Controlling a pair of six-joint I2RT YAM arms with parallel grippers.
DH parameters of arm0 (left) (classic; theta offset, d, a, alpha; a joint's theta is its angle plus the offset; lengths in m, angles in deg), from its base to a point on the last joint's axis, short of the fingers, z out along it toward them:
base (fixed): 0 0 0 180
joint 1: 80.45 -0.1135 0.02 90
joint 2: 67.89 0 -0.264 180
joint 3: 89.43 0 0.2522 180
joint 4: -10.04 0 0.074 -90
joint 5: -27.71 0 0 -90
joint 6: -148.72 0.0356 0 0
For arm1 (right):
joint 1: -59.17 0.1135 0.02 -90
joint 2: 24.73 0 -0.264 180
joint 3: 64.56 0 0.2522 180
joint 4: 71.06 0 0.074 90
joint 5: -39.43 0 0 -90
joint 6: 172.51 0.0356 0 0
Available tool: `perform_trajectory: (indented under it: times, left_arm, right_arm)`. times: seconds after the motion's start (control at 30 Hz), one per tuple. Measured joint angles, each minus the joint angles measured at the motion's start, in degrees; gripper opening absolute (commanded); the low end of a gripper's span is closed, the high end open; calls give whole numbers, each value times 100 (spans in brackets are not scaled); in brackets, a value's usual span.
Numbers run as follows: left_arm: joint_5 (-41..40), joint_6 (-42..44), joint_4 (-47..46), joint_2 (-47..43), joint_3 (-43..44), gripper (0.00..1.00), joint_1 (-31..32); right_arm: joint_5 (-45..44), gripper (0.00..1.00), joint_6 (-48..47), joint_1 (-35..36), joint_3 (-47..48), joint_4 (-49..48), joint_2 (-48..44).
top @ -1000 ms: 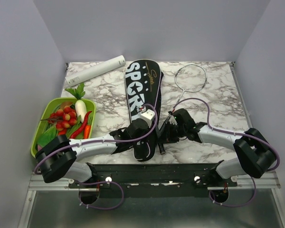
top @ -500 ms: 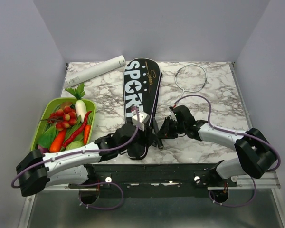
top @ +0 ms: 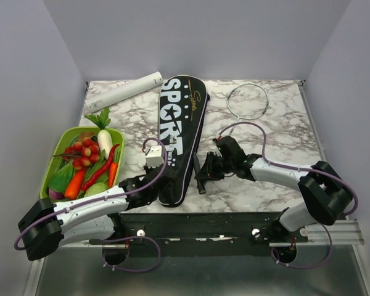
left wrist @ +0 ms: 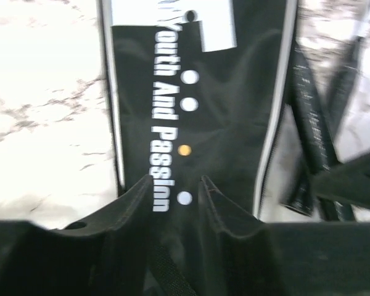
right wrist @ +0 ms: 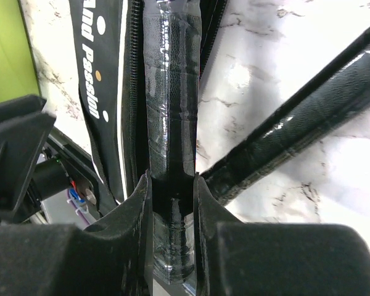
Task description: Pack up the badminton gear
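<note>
Badminton bag [top: 179, 132], black and lettered "SPORT", lay lengthwise on the marble worktop [top: 277, 179] in the top view, between the green tray [top: 55, 157] and a racket [top: 247, 100] whose pale frame rested toward the far right. From the left wrist, the left pincer [left wrist: 176, 182] stood spread over the bag's near end, nothing between its fingers. From the right wrist, the right pincer [right wrist: 171, 185] pinched a taped handle [right wrist: 171, 111] lying along the bag's zip, while a second handle [right wrist: 296, 117] crossed slantwise beside it.

Bright even light; sharp bag [left wrist: 228, 123]
</note>
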Motion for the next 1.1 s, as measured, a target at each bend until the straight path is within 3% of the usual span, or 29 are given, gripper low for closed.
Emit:
perform_trajectory:
  times: [0.2, 0.47, 0.7, 0.93, 1.1]
  left_arm:
    - [-382, -562, 293, 138, -289, 33, -549]
    - [-804, -1032, 376, 748, -348, 32, -785]
    - [-903, -1287, 269, 1515, -376, 21, -892]
    - [-942, -1287, -57, 1600, -409, 17, -918]
    - [-704, -1257, -365, 1377, -616, 12, -927]
  right_arm:
    - [-144, 8, 234, 258, 232, -26, 339]
    - [-280, 8, 431, 466, 295, -293, 721]
    - [-385, 8, 538, 566, 306, -398, 793]
    - [-472, 22, 627, 664, 389, -455, 968]
    - [-490, 23, 732, 745, 494, -612, 1252]
